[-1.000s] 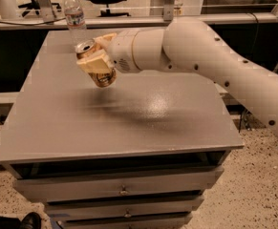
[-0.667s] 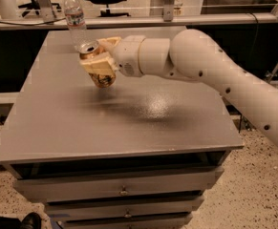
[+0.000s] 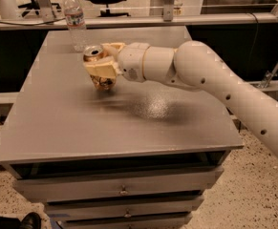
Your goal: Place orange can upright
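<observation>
Glossy white arm (image 3: pixel 200 75), rounded segments, small dark holes (image 3: pixel 229 98); cream tool (image 3: pixel 101 73) above the table (image 3: pixel 81 128).

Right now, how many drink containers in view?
2. A clear plastic water bottle stands at the far-left edge of the grey table; an orange aluminium can is clamped in the gripper in front of it. None looks hidden.

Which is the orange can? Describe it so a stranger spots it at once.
On the grey table, look at its far left part, where the white arm's tool grips the orange can. It is short, copper-orange, silver-topped; the taller clear water bottle stands behind it.
</observation>
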Action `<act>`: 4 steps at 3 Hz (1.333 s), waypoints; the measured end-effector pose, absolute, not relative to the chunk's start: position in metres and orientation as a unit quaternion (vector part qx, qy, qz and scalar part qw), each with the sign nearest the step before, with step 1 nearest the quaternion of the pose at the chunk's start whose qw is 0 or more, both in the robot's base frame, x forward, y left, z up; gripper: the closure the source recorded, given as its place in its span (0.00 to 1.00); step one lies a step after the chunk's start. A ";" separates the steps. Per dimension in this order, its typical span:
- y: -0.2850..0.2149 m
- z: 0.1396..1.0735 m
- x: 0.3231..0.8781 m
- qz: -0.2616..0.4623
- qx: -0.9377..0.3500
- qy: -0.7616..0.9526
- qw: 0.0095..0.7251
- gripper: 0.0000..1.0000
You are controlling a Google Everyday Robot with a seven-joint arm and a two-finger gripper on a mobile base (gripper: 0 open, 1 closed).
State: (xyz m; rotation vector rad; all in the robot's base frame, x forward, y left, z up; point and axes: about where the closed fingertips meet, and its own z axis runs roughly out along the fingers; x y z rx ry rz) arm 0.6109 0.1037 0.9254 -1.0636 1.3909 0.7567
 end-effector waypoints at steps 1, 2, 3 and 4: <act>0.101 0.917 0.614 0.329 -0.439 0.608 0.574 0.82; 0.099 0.911 0.616 0.332 -0.429 0.617 0.570 0.60; 0.099 0.908 0.617 0.330 -0.426 0.624 0.567 0.37; 0.097 0.907 0.617 0.326 -0.425 0.628 0.564 0.13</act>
